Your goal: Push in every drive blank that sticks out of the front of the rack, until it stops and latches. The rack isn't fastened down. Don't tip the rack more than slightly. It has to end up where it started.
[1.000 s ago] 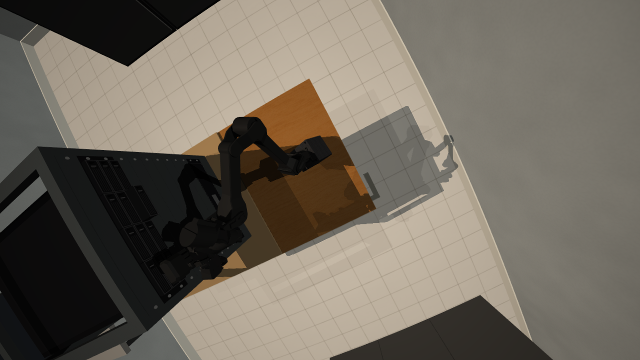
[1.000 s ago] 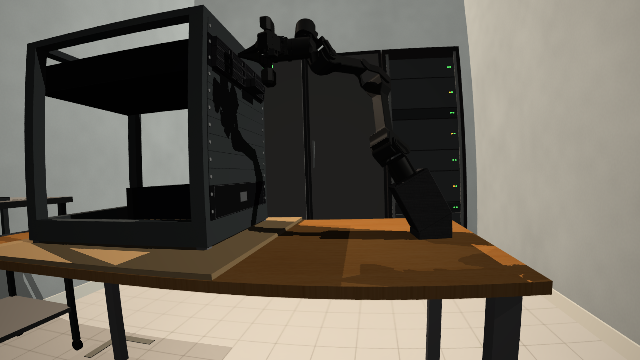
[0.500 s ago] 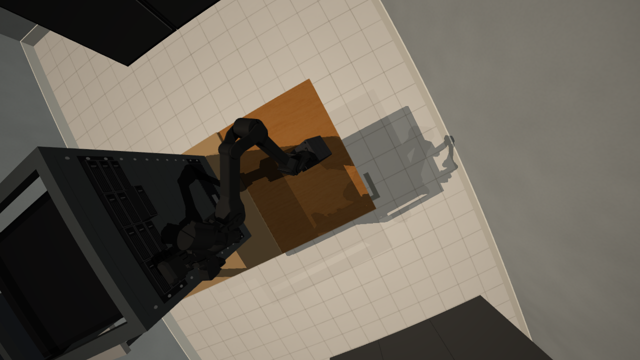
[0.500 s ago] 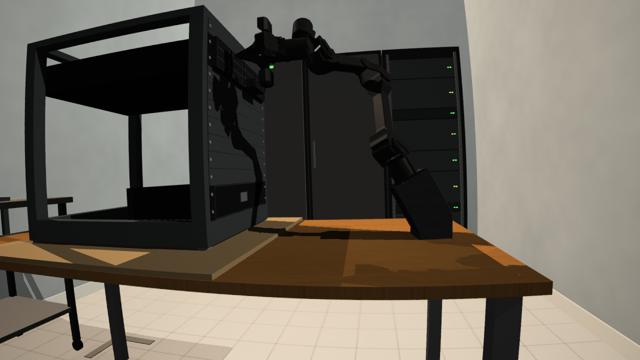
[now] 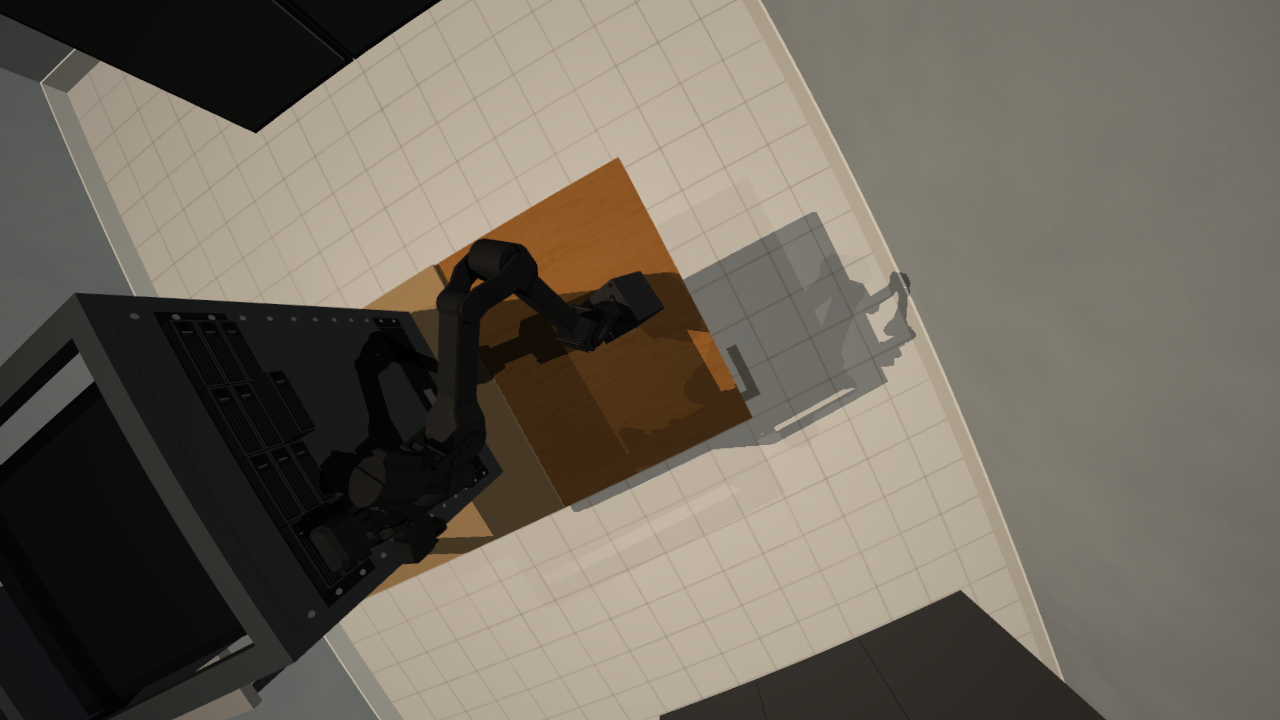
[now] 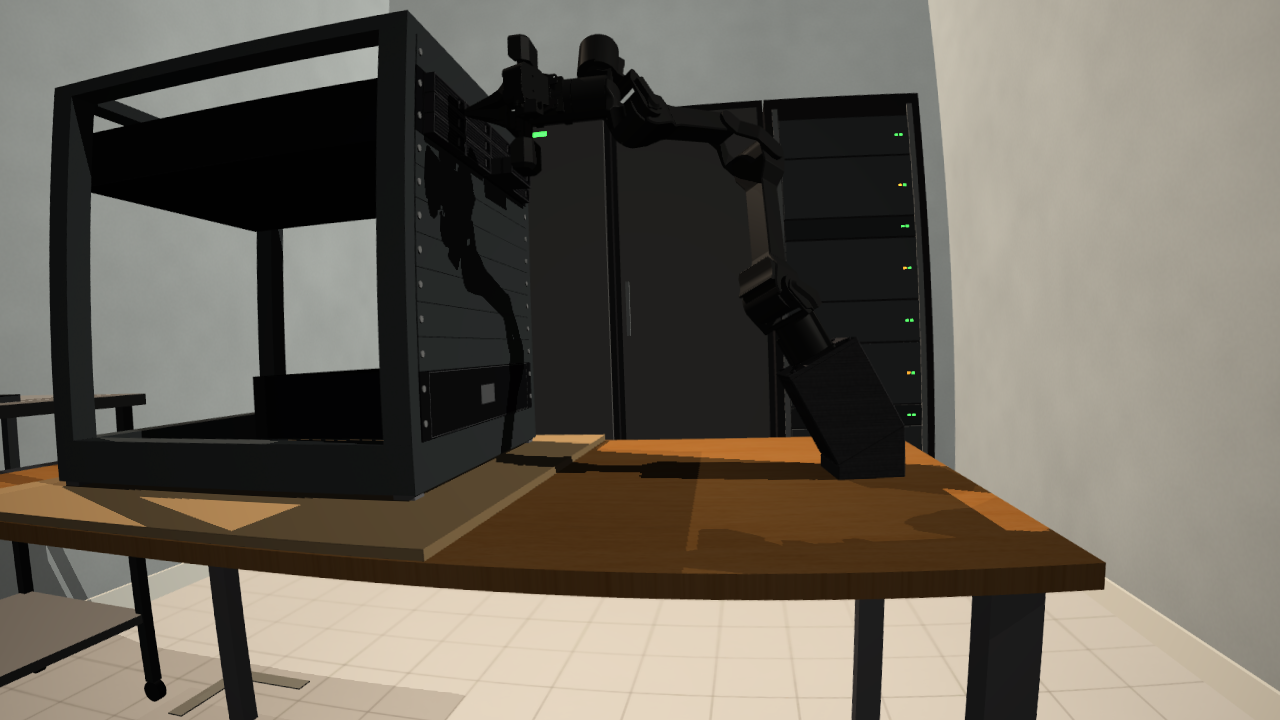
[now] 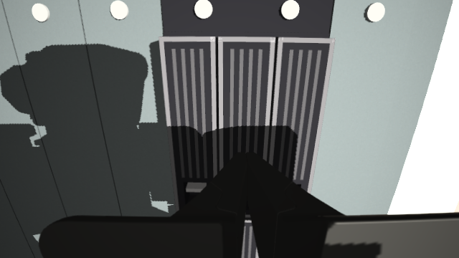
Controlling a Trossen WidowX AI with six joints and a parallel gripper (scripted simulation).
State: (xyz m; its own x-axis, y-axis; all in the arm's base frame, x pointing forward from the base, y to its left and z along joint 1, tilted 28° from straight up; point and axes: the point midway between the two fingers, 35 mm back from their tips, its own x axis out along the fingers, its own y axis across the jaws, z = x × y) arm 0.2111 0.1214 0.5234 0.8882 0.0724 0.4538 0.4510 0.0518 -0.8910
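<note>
Black and open-sided, the server rack point(image 5: 183, 474) point(image 6: 395, 268) stands upright on a tan board point(image 6: 420, 541) over the wooden table point(image 5: 572, 214) point(image 6: 760, 580). Across the upper part of the rack's front runs a bank of slatted drive blanks point(image 5: 246, 407) point(image 7: 247, 89); seen from above, one blank point(image 5: 290, 402) sticks out past its neighbours. Facing the rack, the gripper point(image 5: 308, 541) point(image 6: 472, 109) point(image 7: 245, 161) is fully closed with nothing between its fingers, its tips in front of the middle blank of three in the wrist view; whether they touch it, I cannot tell. The arm's base point(image 5: 633, 297) point(image 6: 850, 420) sits on the table, well apart from the rack's front.
</note>
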